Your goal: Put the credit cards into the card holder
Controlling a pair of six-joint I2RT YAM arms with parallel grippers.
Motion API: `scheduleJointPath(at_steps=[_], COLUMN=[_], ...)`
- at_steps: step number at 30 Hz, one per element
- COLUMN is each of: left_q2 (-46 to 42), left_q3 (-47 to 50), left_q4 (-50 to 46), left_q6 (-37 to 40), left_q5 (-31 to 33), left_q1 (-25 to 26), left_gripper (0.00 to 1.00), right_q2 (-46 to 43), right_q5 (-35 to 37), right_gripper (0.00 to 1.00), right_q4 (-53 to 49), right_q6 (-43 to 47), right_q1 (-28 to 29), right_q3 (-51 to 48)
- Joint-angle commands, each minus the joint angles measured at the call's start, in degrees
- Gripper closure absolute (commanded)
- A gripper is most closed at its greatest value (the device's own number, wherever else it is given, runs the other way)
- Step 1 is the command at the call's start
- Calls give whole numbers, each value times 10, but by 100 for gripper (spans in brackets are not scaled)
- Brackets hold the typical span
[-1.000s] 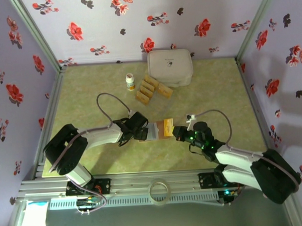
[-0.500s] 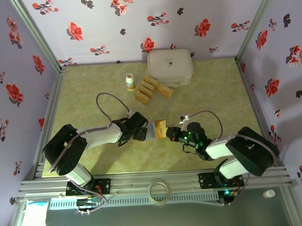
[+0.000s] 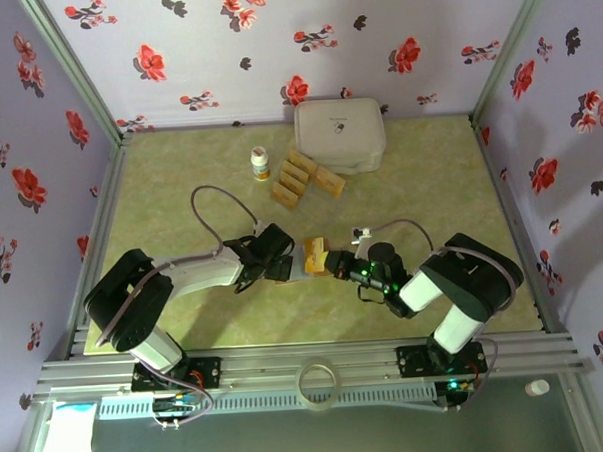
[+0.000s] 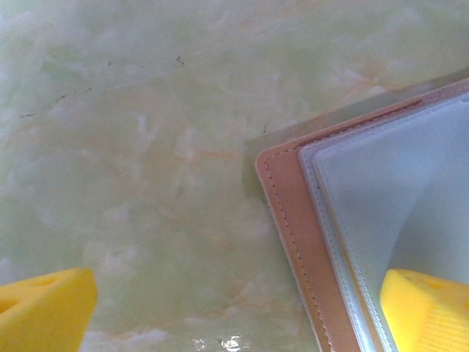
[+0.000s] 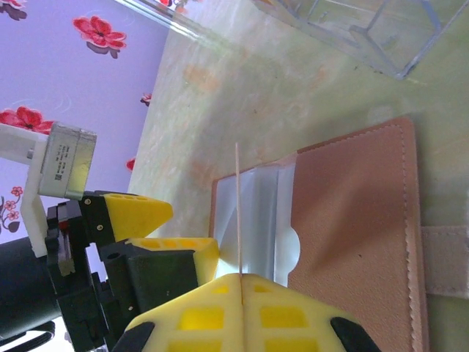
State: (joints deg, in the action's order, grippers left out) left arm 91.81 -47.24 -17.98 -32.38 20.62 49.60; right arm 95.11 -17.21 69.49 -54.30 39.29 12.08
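Observation:
The card holder lies open mid-table, pinkish-tan with greyish pockets. My left gripper stands open at the holder's left edge. One yellow finger rests on the pocket and the other is over bare table. My right gripper is shut on a gold credit card. In the right wrist view this card is a thin edge-on line rising from the gripper over the pockets. Several more credit cards lie near the back.
A large white rounded box sits at the back, with a small bottle to its left. A tape roll lies on the front rail. The right wrist view has a clear plastic container beyond the holder. Patterned walls enclose the table.
My right arm has moved left with the gold card, bringing it from over the holder's right flap to over its pockets. The left gripper has stayed in place, open.

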Motion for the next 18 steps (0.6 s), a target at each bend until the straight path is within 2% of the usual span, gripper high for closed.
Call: scheduleJointPath(at_steps=[1,6,18], left_q2=[-2,-1,-69], left_q3=[16,16,-2], left_q4=[-36,-35,-63], left_q6=[15,14,17], left_q5=[18,17,-10], left_q1=[-5,-5,-31], left_gripper=[0,0,0], right_q2=[25,65,58], right_q5=[-22,-50,-54], right_gripper=[100,100,100], right_q4=[58,99,99], right_q6=[-13,-30,-26], right_q1=[-7,-22,-35], right_q3=[13,21,13])
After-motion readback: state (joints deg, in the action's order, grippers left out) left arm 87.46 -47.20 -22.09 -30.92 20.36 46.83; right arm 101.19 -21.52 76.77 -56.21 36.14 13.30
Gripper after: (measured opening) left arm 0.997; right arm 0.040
